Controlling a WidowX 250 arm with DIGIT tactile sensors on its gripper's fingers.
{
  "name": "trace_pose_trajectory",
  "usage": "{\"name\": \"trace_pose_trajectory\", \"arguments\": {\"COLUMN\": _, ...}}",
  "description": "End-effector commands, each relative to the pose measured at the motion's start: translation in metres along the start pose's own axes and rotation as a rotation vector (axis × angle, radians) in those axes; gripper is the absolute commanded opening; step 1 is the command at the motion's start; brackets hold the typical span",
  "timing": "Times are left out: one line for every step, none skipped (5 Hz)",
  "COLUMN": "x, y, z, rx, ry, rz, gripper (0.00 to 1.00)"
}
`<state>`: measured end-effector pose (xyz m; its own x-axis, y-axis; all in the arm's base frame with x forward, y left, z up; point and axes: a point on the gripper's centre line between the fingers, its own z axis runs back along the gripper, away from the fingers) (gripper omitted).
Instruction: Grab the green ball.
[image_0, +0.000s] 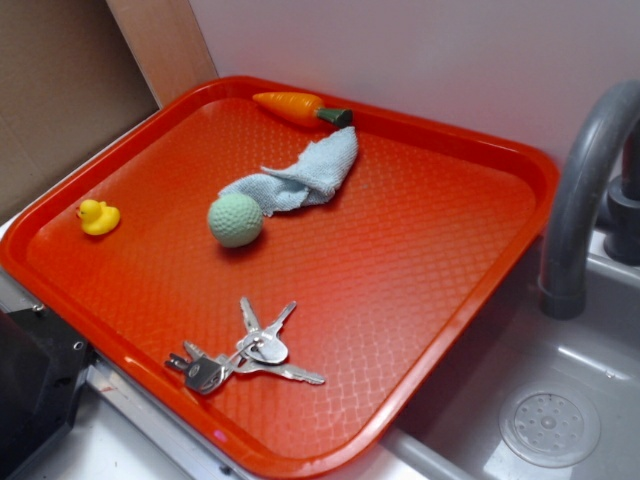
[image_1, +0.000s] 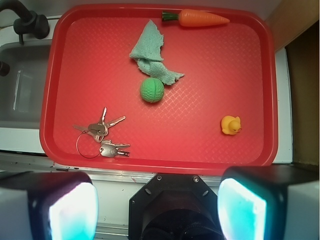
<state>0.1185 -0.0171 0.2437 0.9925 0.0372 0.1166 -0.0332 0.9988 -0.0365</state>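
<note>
The green ball (image_0: 235, 220) (image_1: 152, 90) rests on the red tray (image_0: 400, 260) (image_1: 210, 75), touching the lower end of a crumpled light-blue cloth (image_0: 300, 175) (image_1: 150, 55). My gripper (image_1: 157, 205) shows only in the wrist view. It hangs high above the tray's near edge, well short of the ball. It is open, with the two pale fingers (image_1: 70, 212) spread wide and nothing between them.
On the same tray lie an orange carrot (image_0: 295, 106) (image_1: 200, 18) at the far edge, a yellow duck (image_0: 98, 217) (image_1: 231, 125) and a bunch of keys (image_0: 245, 355) (image_1: 102, 135). A grey sink (image_0: 540, 400) (image_1: 20, 90) with a faucet (image_0: 585, 200) (image_1: 25, 20) adjoins the tray.
</note>
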Motion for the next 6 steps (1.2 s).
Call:
{"name": "trace_pose_trajectory", "arguments": {"x": 0.000, "y": 0.000, "z": 0.000, "rx": 0.000, "ry": 0.000, "rz": 0.000, "gripper": 1.00}}
{"name": "trace_pose_trajectory", "arguments": {"x": 0.036, "y": 0.002, "z": -0.054, "rx": 0.089, "ry": 0.045, "rz": 0.198, "gripper": 1.00}}
{"name": "trace_pose_trajectory", "arguments": {"x": 0.060, "y": -0.008, "z": -0.107, "rx": 0.006, "ry": 0.040, "rz": 0.218, "gripper": 1.00}}
{"name": "trace_pose_trajectory", "arguments": {"x": 0.081, "y": -0.013, "z": -0.158, "rx": -0.060, "ry": 0.002, "rz": 0.154, "gripper": 1.00}}
{"name": "trace_pose_trajectory", "arguments": {"x": 0.089, "y": -0.016, "z": -0.206, "rx": -0.085, "ry": 0.071, "rz": 0.080, "gripper": 1.00}}
{"name": "trace_pose_trajectory", "arguments": {"x": 0.089, "y": -0.026, "z": -0.230, "rx": -0.027, "ry": 0.106, "rz": 0.012, "gripper": 0.99}}
